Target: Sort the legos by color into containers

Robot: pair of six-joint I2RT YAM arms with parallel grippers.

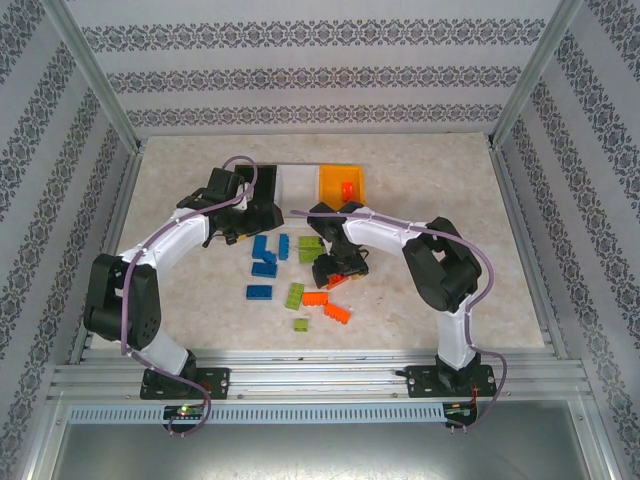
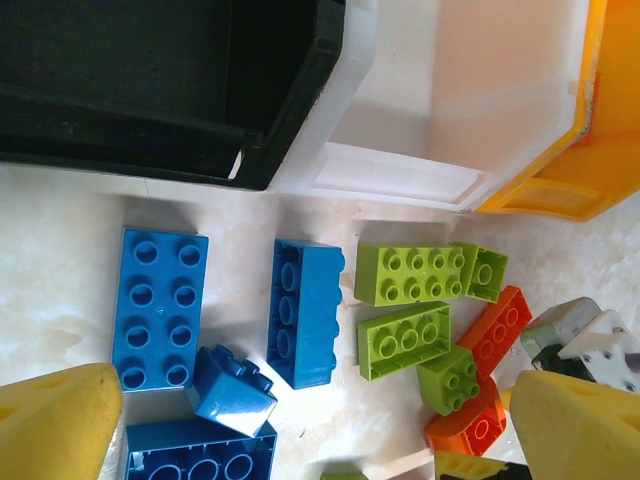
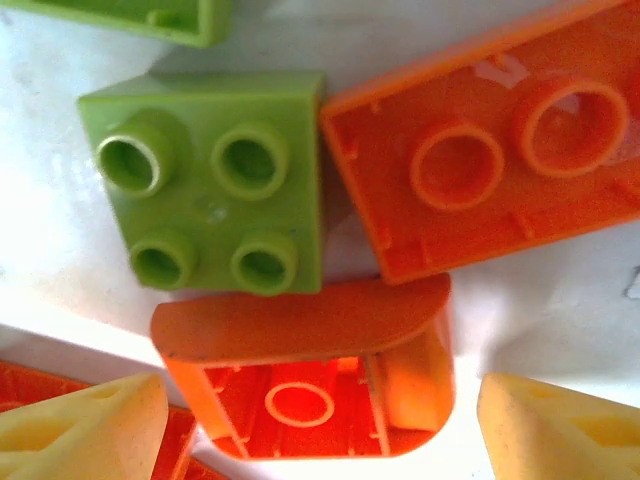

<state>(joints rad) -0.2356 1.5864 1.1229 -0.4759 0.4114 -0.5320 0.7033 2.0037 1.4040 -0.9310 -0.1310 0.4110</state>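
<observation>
The legos lie loose on the table: blue ones, lime green ones and orange-red ones. The containers stand in a row at the back: a black bin, a white bin and an orange bin with a red brick inside. My left gripper is open above the blue bricks, just in front of the black bin. My right gripper is open and low over the table, its yellow fingertips on either side of a hollow orange brick lying on its side.
A green square brick and a second orange brick lie tight against the hollow orange one. Aluminium frame posts and patterned walls enclose the table. Both arms reach in from the near rail.
</observation>
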